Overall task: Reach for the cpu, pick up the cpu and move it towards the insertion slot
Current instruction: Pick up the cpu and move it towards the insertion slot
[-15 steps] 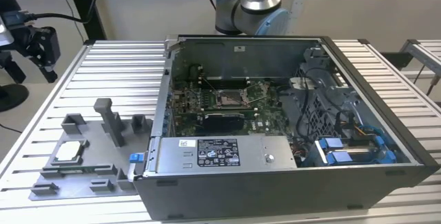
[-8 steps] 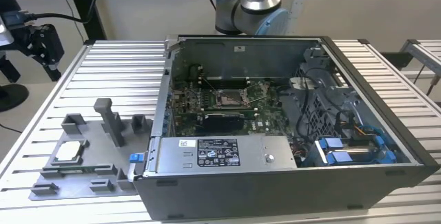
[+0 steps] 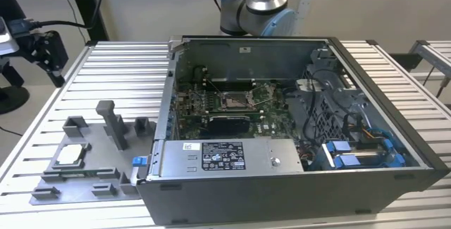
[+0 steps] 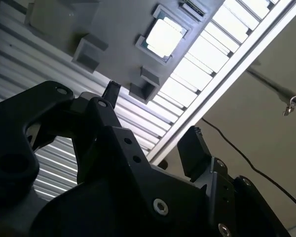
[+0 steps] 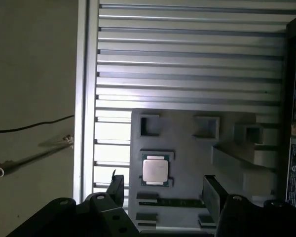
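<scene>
Though not yet touched, sits flat as the cpu (image 5: 154,171) should: silvery top up, seated in a square pocket of the grey fixture (image 5: 187,143). Being square, offers no long axis to speak of; keeps its edges roughly in line with the fixture's own. In the first wrist view, lies straight ahead of the claw (image 5: 164,190), falling about between the lines of the two black fingers (image 5: 117,190), yet well apart from both. Spread wide, gripping nothing. Judged from that, more a matter of closing the gap than of shifting sideways. In the exterior view, rests with the fixture on the ribbed bench (image 3: 120,65), to the exterior view's left of the open computer case (image 3: 233,202). Further off, inside that case: the insertion slot (image 3: 236,101), silver-framed, ringed by green board.
</scene>
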Robot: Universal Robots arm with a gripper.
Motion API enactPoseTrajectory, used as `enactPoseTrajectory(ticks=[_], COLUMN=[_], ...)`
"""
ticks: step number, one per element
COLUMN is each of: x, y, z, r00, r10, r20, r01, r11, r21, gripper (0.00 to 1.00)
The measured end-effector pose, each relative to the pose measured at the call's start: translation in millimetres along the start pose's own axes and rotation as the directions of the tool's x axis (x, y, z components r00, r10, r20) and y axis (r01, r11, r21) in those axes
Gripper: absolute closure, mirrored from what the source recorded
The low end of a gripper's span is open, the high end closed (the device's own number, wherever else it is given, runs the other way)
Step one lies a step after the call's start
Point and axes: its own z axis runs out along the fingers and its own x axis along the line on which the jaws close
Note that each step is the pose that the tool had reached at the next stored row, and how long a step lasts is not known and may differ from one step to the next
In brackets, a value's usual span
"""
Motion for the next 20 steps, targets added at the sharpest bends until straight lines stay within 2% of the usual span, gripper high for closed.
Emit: enactPoseTrajectory(ticks=[20], x=[0.0], y=[-1.2], z=[29.7], r00=[1.0000], r10=[0.000], r20=[-0.0001], r01=[0.000], r11=[1.0000], r21=[0.0001], gripper=[0.00])
